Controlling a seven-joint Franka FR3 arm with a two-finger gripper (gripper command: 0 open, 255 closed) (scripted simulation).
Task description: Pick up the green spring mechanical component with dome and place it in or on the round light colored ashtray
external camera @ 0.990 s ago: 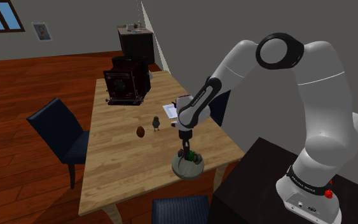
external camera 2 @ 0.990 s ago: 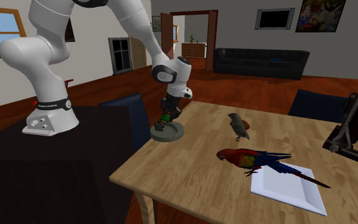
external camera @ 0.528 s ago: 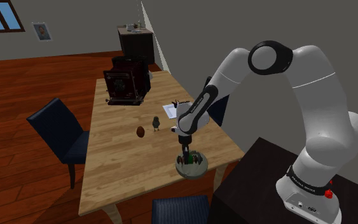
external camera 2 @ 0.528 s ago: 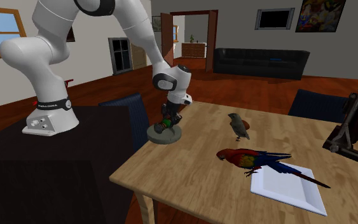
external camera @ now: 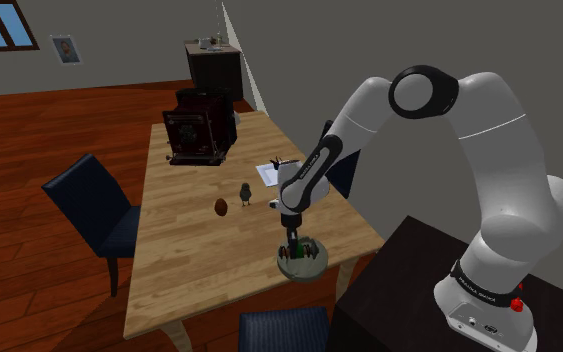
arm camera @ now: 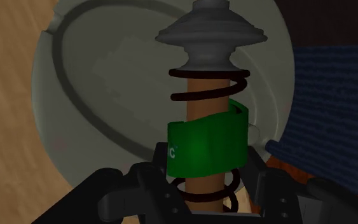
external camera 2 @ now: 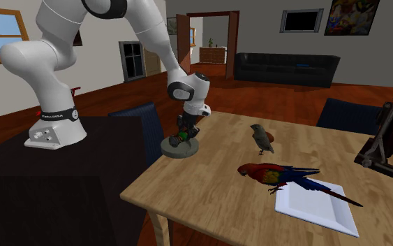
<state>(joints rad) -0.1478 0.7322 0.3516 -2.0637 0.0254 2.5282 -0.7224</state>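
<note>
Now, jaws tight on the green spring component (arm camera: 206, 149), low over the ashtray (arm camera: 101, 89) near the table (external camera: 169, 260) edge.

In the shoulder view, bare table (external camera: 179, 250) lies open left of the ashtray (external camera: 304, 272), where the gripper (external camera: 293, 248) clasps the spring component (arm camera: 207, 146). A bird figure (external camera: 246, 192) and brown oval (external camera: 220, 207) stand farther up.

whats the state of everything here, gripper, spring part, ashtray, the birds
gripper, shut on the spring component
spring component, clasped at its green band, dome end pointing toward the ashtray
ashtray, flat on the table, directly under the component
parrot figure, on the table, tail over the white tray
small bird, upright
white tray, flat on the table
</note>
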